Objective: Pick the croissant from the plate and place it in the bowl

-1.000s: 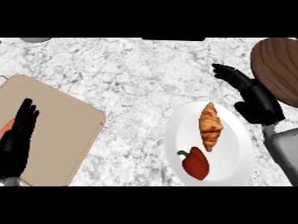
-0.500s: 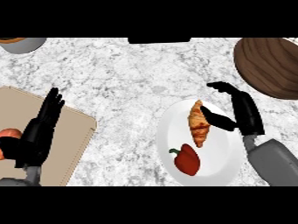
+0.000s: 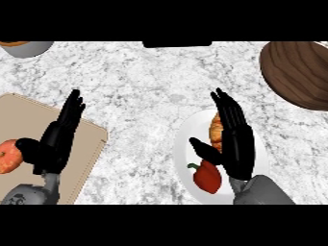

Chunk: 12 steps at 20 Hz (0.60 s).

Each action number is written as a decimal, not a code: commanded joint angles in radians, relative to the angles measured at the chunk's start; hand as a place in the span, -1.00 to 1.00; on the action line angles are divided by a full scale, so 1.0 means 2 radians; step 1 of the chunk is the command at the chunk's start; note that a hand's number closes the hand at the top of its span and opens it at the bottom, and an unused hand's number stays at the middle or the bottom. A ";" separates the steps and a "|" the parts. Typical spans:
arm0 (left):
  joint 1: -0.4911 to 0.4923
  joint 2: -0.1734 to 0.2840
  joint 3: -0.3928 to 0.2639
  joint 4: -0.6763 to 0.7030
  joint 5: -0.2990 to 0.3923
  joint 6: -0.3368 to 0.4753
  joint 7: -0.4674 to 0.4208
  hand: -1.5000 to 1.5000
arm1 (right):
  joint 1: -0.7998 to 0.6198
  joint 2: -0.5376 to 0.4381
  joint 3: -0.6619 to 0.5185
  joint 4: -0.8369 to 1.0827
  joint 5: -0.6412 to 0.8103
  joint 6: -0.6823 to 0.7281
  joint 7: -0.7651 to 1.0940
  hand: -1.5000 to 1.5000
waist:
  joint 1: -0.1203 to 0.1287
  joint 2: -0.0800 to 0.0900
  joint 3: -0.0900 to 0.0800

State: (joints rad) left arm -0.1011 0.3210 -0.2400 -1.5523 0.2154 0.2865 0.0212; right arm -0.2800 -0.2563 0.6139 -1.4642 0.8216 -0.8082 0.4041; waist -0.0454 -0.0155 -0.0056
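Croissant (image 3: 215, 130) seemingly under open right robot hand (image 3: 233, 142)

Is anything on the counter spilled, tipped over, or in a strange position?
Nothing stands out. The croissant and red pepper lie on the white plate, the wooden bowl is upright, and the fruit rests on the board.

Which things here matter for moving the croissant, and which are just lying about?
For the job:
- croissant, partly hidden by the hand
- white plate
- brown bowl
- right hand, open over the plate

Lying about:
- red pepper on the plate
- cutting board
- reddish-orange fruit
- left hand, open
- grey dish
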 commanded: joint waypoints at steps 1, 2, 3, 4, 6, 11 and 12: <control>-0.009 -0.006 -0.002 0.007 -0.005 0.001 0.002 0.00 | -0.003 0.024 -0.012 -0.017 0.141 0.048 0.128 -1.00 | -0.001 -0.001 0.000; -0.018 -0.009 -0.003 0.008 -0.008 0.007 0.013 0.00 | 0.017 0.045 0.003 -0.019 0.178 0.055 0.151 -1.00 | -0.003 -0.001 0.000; -0.019 -0.009 0.000 0.003 -0.008 0.013 0.021 0.00 | -0.022 0.039 -0.016 -0.057 0.175 0.122 0.181 -1.00 | -0.003 -0.003 -0.001; -0.037 0.001 0.002 -0.002 -0.006 0.001 0.032 0.00 | -0.018 0.067 -0.011 -0.056 0.206 0.139 0.216 -1.00 | 0.002 -0.001 0.000; -0.027 -0.027 -0.020 0.027 -0.029 0.014 0.001 0.00 | -0.036 0.083 -0.023 -0.080 0.221 0.207 0.264 -1.00 | 0.008 0.004 0.001; -0.050 -0.010 0.002 0.018 -0.013 -0.008 0.027 0.00 | -0.089 0.126 -0.041 -0.079 0.208 0.335 0.362 -1.00 | 0.020 0.006 0.002; -0.031 -0.021 -0.003 0.030 -0.012 -0.013 -0.002 0.00 | -0.046 0.126 -0.034 -0.100 0.213 0.351 0.364 -1.00 | 0.015 0.006 0.002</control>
State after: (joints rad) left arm -0.1565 0.2888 -0.2508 -1.5230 0.1910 0.2797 0.0408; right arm -0.3810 -0.0492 0.5522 -1.6252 1.2216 -0.2753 0.9893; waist -0.0179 -0.0073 -0.0027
